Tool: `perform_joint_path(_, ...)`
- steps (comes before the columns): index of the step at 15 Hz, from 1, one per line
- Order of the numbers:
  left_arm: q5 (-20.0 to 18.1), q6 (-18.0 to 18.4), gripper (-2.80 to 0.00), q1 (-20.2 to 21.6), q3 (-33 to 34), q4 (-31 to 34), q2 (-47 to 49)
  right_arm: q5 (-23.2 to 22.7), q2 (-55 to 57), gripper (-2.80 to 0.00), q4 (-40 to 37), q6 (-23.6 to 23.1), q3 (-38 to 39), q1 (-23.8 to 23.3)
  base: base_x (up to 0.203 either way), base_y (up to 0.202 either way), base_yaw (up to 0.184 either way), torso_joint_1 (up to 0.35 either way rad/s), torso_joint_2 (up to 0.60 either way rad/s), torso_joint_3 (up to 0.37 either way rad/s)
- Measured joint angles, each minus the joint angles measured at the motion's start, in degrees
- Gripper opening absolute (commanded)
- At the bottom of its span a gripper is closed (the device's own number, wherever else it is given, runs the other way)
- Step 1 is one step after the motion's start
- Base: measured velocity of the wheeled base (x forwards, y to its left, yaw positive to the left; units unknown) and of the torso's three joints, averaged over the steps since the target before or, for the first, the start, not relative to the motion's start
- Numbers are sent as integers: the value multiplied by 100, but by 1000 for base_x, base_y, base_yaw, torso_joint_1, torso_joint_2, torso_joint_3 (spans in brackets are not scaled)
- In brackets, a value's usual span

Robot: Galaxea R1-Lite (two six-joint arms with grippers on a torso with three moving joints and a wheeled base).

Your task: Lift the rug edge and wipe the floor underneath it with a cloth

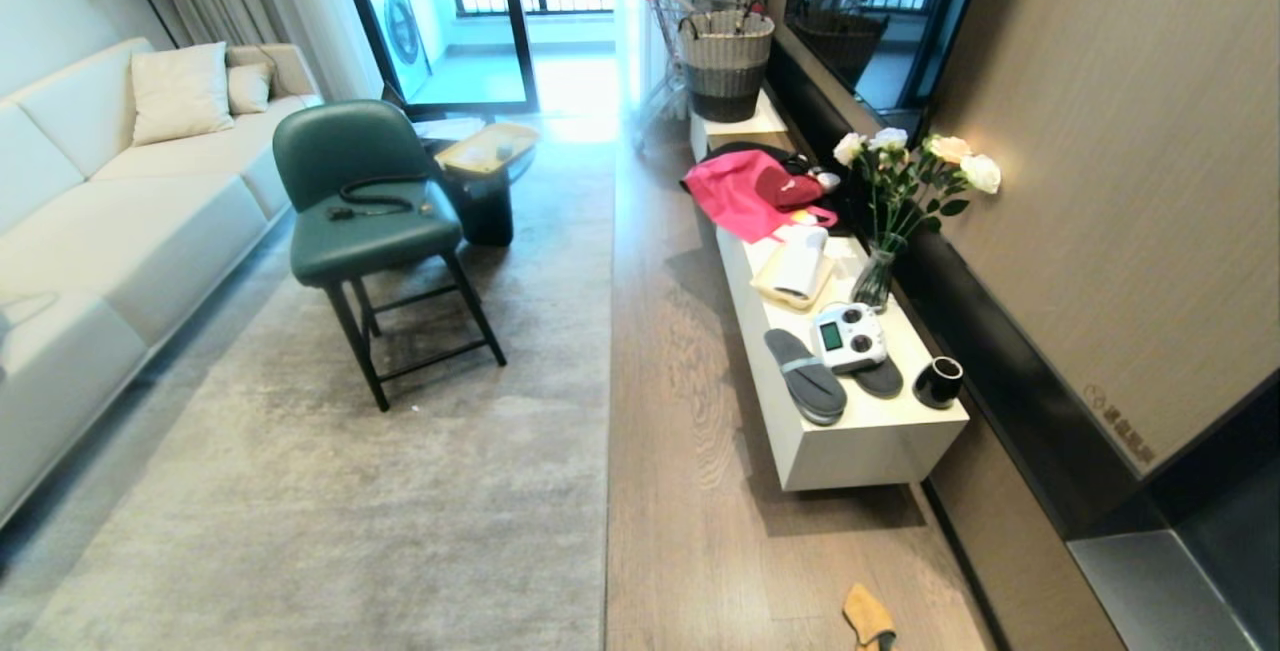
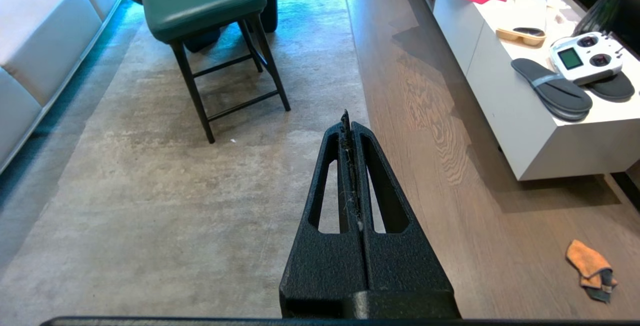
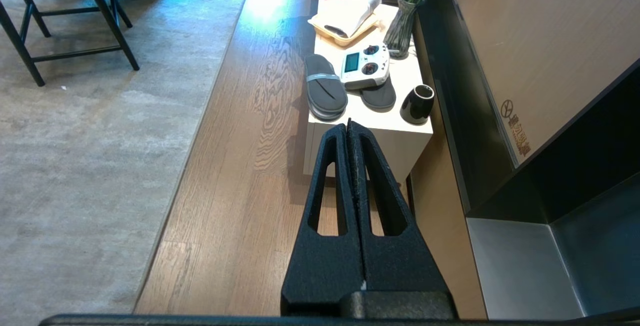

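Both arms fall outside the head view. Left pincer (image 2: 351,124) and right pincer (image 3: 349,125) closed, empty. Cloth (image 1: 868,617) on floor (image 1: 690,491), apart from the flat rug edge (image 1: 609,381).

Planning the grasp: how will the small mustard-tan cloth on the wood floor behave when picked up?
The small mustard-tan cloth lies crumpled and folded, so it is probably floppy and would drape. It looks thin, so likely light. On the sheeny brown wood floor it may slide if pushed.
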State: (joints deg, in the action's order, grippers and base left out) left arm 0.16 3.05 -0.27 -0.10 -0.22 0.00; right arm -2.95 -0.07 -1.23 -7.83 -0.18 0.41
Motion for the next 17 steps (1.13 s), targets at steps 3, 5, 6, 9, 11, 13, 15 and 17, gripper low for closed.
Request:
perform_joint_path(3,-2,1,-280,0,0,0,0,4,0,-280,0,12,0,0,0,0,0,0,0,0)
perform_joint_path(5,0,1,-280,0,0,0,0,9,0,-280,-4,67,-2,0,0,0,0,0,15,1)
perform_joint_path(6,0,1,-280,0,0,-2,0,9,0,-280,-2,121,-4,0,0,0,0,0,0,0)
perform_joint_path(9,0,0,-280,0,0,0,0,17,0,-280,0,172,-4,0,0,0,0,0,0,0)
perform_joint_path(11,0,1,-280,0,0,-2,0,17,0,-280,0,168,-4,0,0,0,0,0,0,0)
perform_joint_path(13,-2,0,-280,0,0,0,0,26,0,-280,2,235,-4,0,0,0,0,0,0,0)
perform_joint_path(15,2,2,-280,0,0,-2,0,20,0,-280,2,251,-3,0,0,0,0,0,0,0)
perform_joint_path(17,0,0,-280,0,0,-2,0,20,0,-280,1,254,-2,0,0,0,0,0,0,0)
